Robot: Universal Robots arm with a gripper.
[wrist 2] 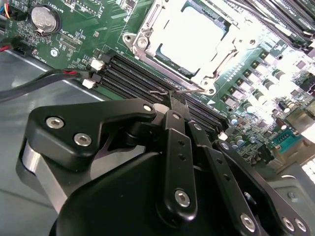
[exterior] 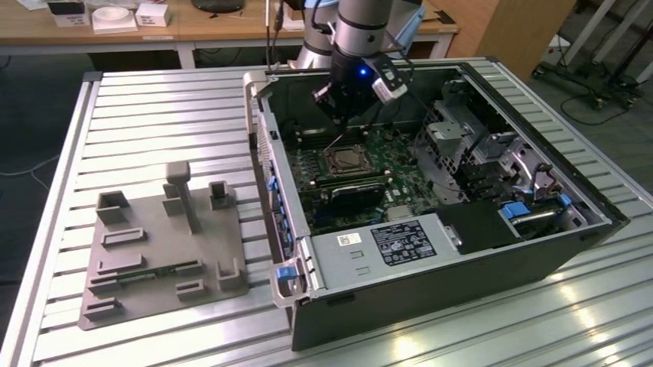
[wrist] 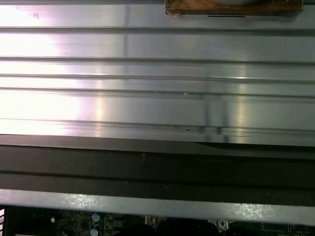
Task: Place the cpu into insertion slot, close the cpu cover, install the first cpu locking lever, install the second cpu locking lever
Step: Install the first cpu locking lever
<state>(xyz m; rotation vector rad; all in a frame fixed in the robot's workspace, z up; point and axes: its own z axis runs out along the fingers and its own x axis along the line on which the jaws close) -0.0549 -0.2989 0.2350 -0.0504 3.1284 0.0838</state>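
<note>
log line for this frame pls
stage: lever install | cpu: seated in slot | cover: closed over it | gripper: fingers shut at wire lever beside socket

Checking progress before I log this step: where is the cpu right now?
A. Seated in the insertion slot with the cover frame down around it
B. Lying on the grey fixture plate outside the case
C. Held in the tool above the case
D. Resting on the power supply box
A: in the second wrist view the cpu lies flat in the insertion slot, with the cpu cover framing it.
</note>
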